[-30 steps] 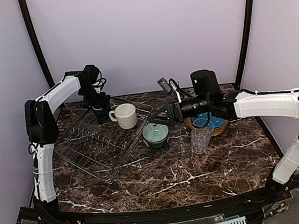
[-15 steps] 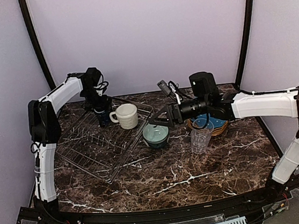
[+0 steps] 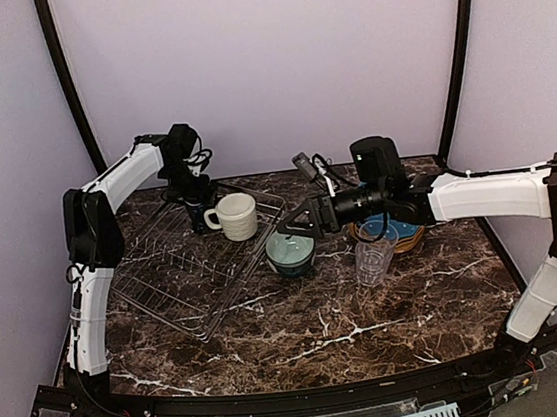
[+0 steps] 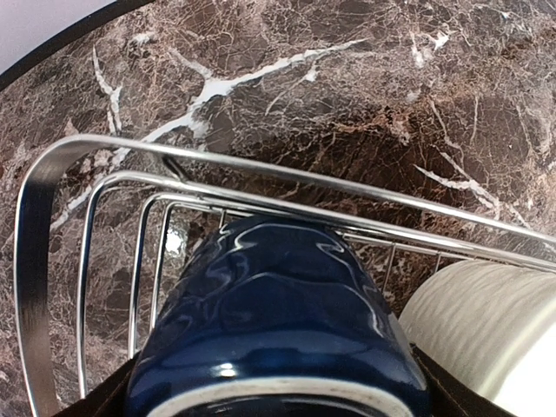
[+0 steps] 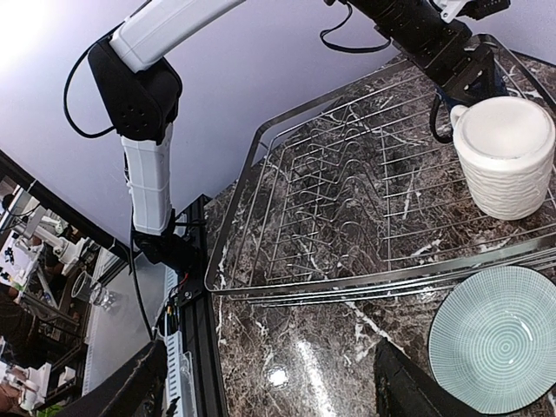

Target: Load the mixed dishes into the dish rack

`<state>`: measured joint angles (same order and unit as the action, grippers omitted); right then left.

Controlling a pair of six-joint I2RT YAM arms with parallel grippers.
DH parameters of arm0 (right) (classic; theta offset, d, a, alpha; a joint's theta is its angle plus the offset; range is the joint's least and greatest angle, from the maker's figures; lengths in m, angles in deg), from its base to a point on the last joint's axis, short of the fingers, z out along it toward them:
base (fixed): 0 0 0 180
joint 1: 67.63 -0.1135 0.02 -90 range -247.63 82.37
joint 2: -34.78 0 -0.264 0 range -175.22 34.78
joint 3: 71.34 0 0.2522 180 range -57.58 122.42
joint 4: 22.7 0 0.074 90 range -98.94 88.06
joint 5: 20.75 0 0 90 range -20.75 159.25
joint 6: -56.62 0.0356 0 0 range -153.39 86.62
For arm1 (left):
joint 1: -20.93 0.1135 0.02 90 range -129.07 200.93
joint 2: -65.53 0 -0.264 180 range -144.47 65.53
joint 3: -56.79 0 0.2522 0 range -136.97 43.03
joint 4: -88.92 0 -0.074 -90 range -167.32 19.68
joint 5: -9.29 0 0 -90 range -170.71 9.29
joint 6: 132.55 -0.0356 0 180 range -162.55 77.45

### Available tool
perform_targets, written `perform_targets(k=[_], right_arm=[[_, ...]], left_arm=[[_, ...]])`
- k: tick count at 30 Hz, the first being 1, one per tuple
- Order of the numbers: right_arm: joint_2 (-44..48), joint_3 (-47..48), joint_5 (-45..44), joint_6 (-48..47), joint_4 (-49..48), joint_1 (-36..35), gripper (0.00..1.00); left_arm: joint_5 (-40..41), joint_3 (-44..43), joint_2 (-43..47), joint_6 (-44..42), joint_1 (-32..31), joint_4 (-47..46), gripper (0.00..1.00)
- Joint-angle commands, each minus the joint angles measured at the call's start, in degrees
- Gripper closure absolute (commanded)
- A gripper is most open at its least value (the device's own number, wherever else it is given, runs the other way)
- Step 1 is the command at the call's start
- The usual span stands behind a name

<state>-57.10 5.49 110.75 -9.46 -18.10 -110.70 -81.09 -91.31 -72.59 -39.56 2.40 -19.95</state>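
Note:
My left gripper point(image 3: 194, 192) is shut on the dark blue mug point(image 4: 278, 304), which sits low in the far corner of the dish rack point(image 3: 180, 270), just inside its silver rim point(image 4: 261, 169). The cream mug point(image 3: 236, 215) stands in the rack right beside it. My right gripper point(image 3: 298, 222) hovers open and empty above the rack's right edge, next to the pale-teal bowl point(image 3: 290, 250); the right wrist view shows the bowl point(image 5: 499, 334) on the table by the right finger. The clear ribbed glass point(image 3: 373, 258) and the stacked plates point(image 3: 393, 228) stay on the table under the right arm.
Rows of wire tines point(image 5: 347, 208) fill the rack's middle and near part. The dark frame rail point(image 5: 195, 330) runs along the table's near edge. Behind the table rises a purple back wall point(image 3: 263, 69).
The left arm has swung to the right, bringing the dark blue mug closer to the cream mug's handle. The right gripper has stayed almost still over the bowl.

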Motion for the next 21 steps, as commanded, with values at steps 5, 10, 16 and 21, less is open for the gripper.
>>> perform_targets(k=[5,10,16,21], right_arm=[[1.8,-0.3,-2.6,-1.9,2.5,0.5,0.21],[1.9,0.0,-3.0,-1.8,3.1,0.5,0.21],[3.0,0.9,-6.1,-3.1,6.8,0.5,0.22],[4.8,1.0,-9.7,-4.4,11.3,0.5,0.22]], left_arm=[[-0.3,-2.9,-1.8,-0.3,-0.2,1.3,0.51],[0.6,-5.3,-1.7,-0.2,-0.2,2.7,0.27],[0.7,-6.9,0.9,-0.2,-0.2,2.8,0.06],[1.3,-6.8,4.2,-0.8,-0.2,2.6,0.01]])
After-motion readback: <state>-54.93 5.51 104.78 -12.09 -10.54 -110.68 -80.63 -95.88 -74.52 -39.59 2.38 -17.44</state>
